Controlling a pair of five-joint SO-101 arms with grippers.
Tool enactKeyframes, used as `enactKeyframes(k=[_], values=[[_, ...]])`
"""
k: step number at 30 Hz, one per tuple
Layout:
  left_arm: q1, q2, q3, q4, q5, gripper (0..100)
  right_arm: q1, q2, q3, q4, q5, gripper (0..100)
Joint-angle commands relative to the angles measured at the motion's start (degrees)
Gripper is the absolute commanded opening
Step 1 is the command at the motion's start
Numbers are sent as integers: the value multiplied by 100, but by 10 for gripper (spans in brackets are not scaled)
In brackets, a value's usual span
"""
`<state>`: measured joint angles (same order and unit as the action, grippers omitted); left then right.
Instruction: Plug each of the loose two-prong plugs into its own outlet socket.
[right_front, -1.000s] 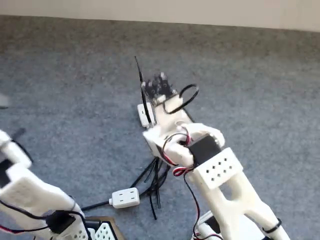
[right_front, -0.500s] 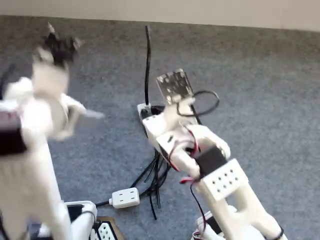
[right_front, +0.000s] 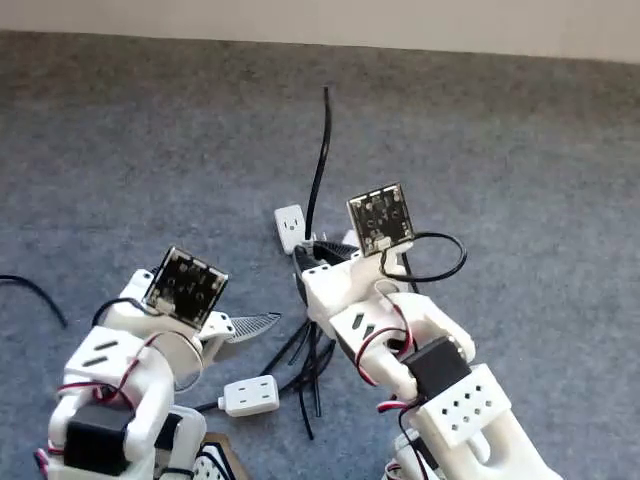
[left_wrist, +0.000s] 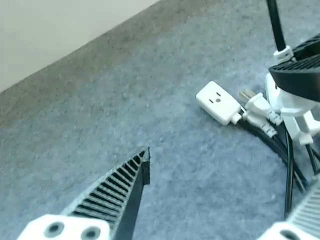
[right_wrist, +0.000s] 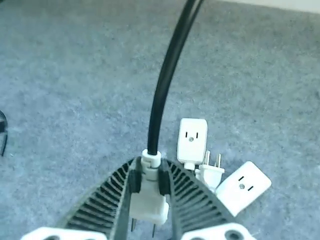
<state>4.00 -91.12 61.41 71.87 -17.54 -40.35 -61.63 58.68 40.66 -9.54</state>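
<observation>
My right hand (right_wrist: 150, 166) is pinched on a white two-prong plug (right_wrist: 148, 204), prongs pointing down, and its black cord (right_wrist: 165, 85) rises straight out of the grip. In the high view this hand sits near the middle of the grey carpet (right_front: 520, 150), with a white outlet socket (right_front: 290, 228) lying just at its 10 o'clock. From the right wrist I can see a second socket (right_wrist: 243, 187) beside the first, and a loose white plug (right_wrist: 210, 175) lying between the two. My left hand (left_wrist: 225, 190) is spread wide and holds nothing, at 8 o'clock from the centre. A third socket (right_front: 250, 395) lies at 7 o'clock, just beside a bundle of black cords (right_front: 310, 360).
</observation>
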Motion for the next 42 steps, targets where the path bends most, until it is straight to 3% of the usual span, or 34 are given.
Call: enactKeyframes(k=[1,11,15,21,33,38,42], values=[[84,-259,620,-475,141,454,-558,-136,-48,-40,-158,5],[215,-259,1156,-1116,360,454,-901,-127,-75,259,-132,5],[-215,-259,1367,-1424,343,454,-884,-127,-84,787,545,5],[-365,-259,1367,-1459,343,454,-875,-154,-180,1921,1143,5],[-444,-259,1358,-1451,343,454,-875,-136,-180,2343,1301,5],[-1499,-92,1059,-1705,598,453,-875,-119,-180,2536,1407,5],[-1851,1393,-92,-1530,1002,453,-884,233,-497,2826,1257,5]])
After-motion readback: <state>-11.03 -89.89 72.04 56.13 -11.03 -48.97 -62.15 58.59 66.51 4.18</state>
